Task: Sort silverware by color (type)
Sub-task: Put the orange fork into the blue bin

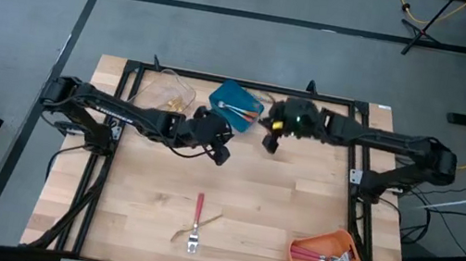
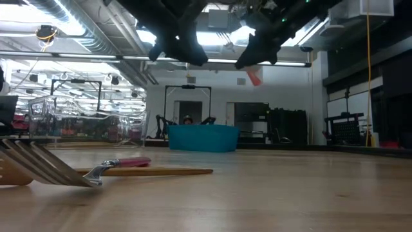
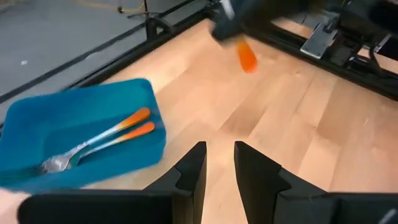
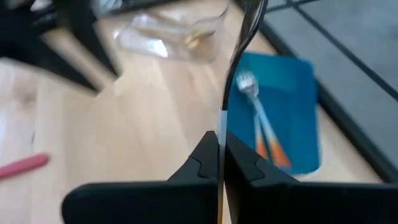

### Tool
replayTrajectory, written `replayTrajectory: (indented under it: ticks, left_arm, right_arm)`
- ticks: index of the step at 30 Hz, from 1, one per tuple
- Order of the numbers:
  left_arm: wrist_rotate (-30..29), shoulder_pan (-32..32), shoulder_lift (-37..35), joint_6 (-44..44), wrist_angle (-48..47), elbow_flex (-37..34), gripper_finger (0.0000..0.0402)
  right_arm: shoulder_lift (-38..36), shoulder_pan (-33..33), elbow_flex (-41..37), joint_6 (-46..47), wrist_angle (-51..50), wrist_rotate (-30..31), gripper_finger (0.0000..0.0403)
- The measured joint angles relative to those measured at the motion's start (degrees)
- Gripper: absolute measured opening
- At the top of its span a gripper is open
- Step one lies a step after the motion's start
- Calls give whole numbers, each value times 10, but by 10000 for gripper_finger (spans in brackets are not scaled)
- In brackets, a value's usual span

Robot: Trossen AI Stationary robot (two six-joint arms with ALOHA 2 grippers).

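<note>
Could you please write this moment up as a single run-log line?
right tool: shut on orange-handled fork, beside blue bin | left tool: open, empty, near blue bin | blue bin: two orange-handled forks | table: pink-handled and gold utensils left

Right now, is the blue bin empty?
No. The blue bin holds two orange-handled forks; the right tool, shut on a third utensil, is near it.

A blue bin [image 1: 235, 105], clear bin [image 1: 166, 94] and orange bin [image 1: 325, 258] sit on the table [image 1: 268, 202]
</note>
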Motion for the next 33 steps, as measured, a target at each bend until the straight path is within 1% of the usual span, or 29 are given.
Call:
replayTrajectory:
  ticks: [5, 9, 13, 16, 25, 28, 33]
  left_arm:
    - [0, 0, 2, -9, -17, 0, 76]
    - [1, 0, 4, -9, -23, 0, 76]
    - [1, 0, 4, -9, -22, 0, 77]
    - [1, 0, 4, -9, -21, 0, 77]
    - [2, 0, 4, -9, -24, 0, 77]
    - [3, 0, 4, -9, -32, 0, 77]
    - [3, 0, 4, -9, -37, 0, 77]
  right_arm:
    - [0, -77, 0, -33, 45, -62, 0]
    - [10, -127, 3, -48, 72, -101, 0]
    - [51, -163, 39, -49, 73, -157, 0]
    - [98, -174, 89, -58, 66, -187, 0]
    - [258, -178, 247, -151, -37, -193, 0]
    - [303, -178, 275, -165, -48, -194, 0]
    - [351, -177, 288, -184, -48, -198, 0]
